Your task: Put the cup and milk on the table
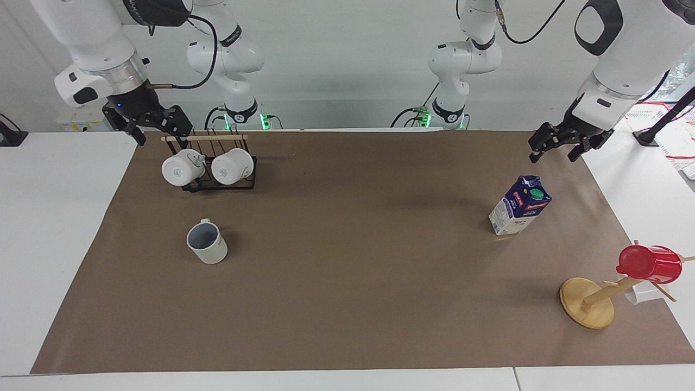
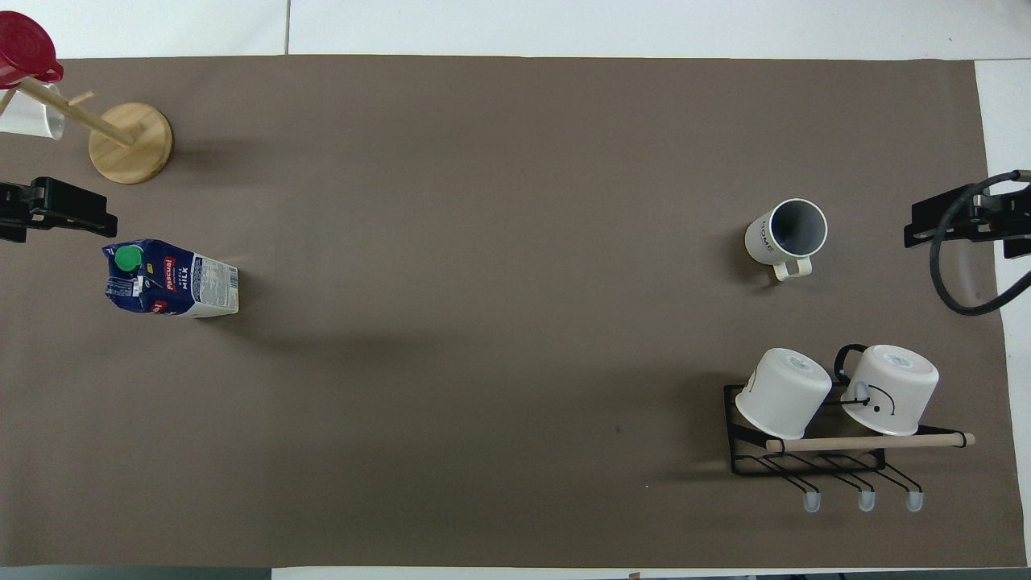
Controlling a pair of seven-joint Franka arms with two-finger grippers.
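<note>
With cup (image 1: pixel 207 244) and milk (image 1: pixel 519 205) standing on the worktop (image 1: pixel 347 304), both hands hang spread and empty, right hand (image 1: pixel 145 126), left hand (image 1: pixel 562 144); seemingly only withdrawal remains.

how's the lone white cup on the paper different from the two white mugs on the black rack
The cup stands upright on the brown sheet with its open, greyish-blue inside showing; the two mugs lie tipped on the rack with their marked bases showing. The cup sits farther from the robots than the mugs. All three are small, white, and at the right arm's end of the table.
</note>
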